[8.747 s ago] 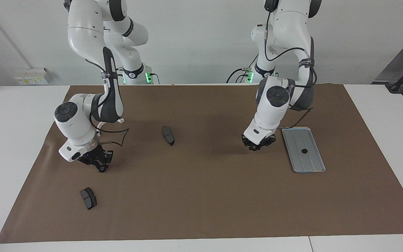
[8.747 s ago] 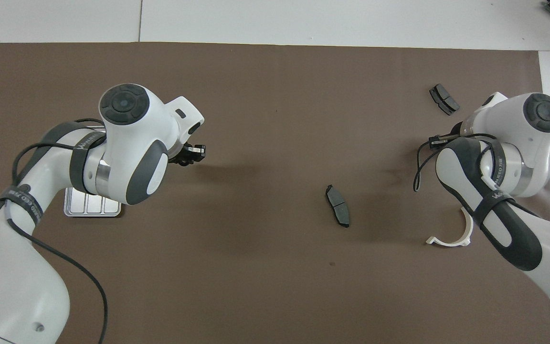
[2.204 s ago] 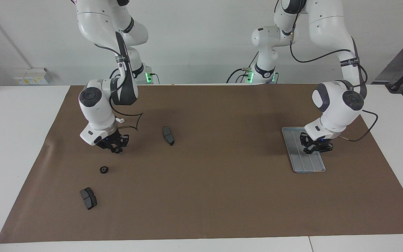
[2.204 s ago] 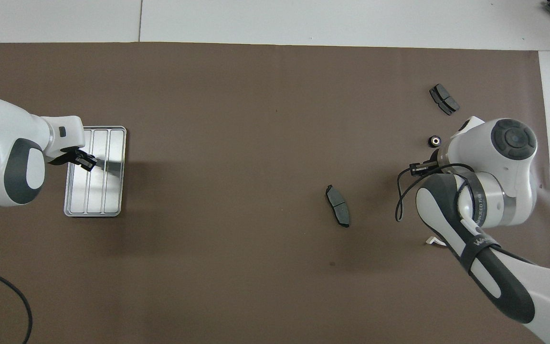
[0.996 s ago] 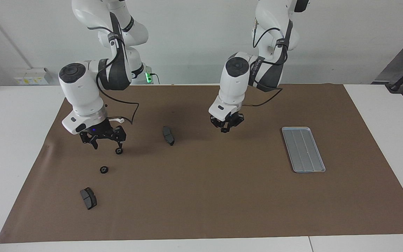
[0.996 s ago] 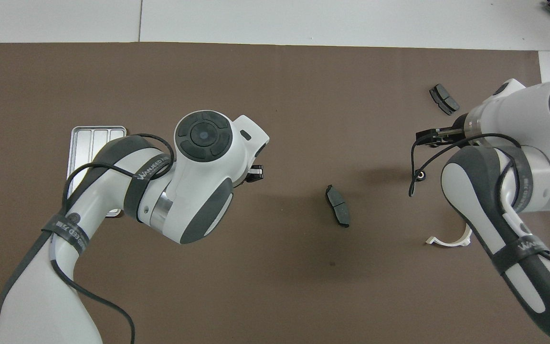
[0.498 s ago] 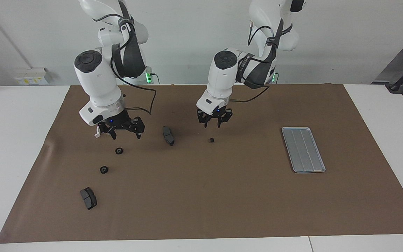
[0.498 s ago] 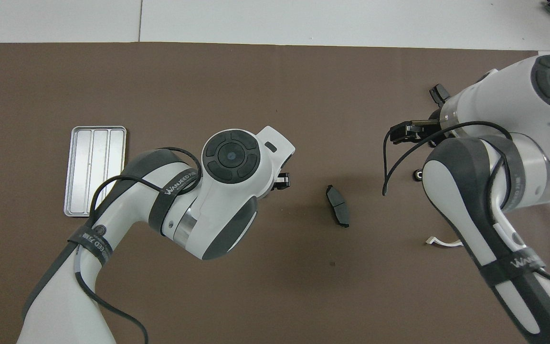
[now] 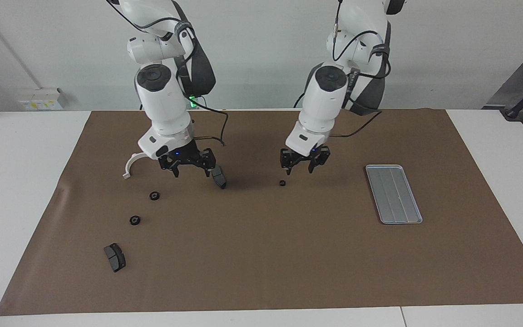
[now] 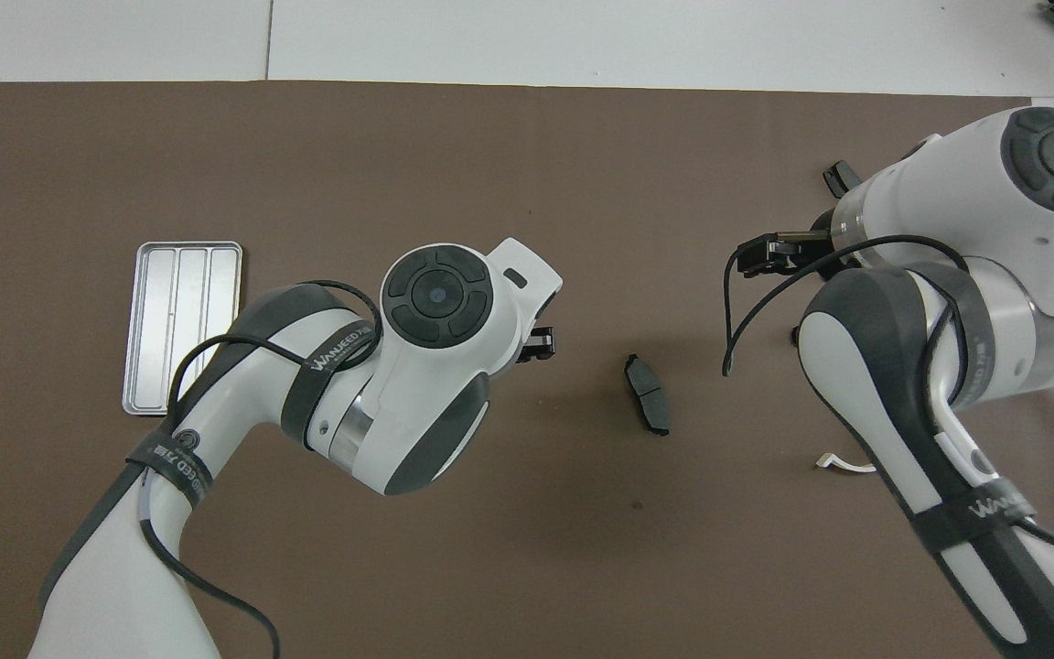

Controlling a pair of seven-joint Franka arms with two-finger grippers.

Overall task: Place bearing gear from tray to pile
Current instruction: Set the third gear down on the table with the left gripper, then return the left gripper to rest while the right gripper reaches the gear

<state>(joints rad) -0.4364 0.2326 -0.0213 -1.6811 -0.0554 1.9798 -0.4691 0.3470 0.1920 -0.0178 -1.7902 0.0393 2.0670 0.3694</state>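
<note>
Facing view: the left gripper [image 9: 300,170] hangs right of centre with fingers apart and nothing between them, above a small black bearing gear [image 9: 282,183] lying on the brown mat [image 9: 288,254]; the silver tray [image 9: 393,194] sits at right; the right gripper [image 9: 190,171], fingers spread, hovers left of centre beside a brake pad [image 9: 219,178]; two more gears [image 9: 154,195] lie lower left.

White arms with dark grey joint caps, black cables, black end effectors.
</note>
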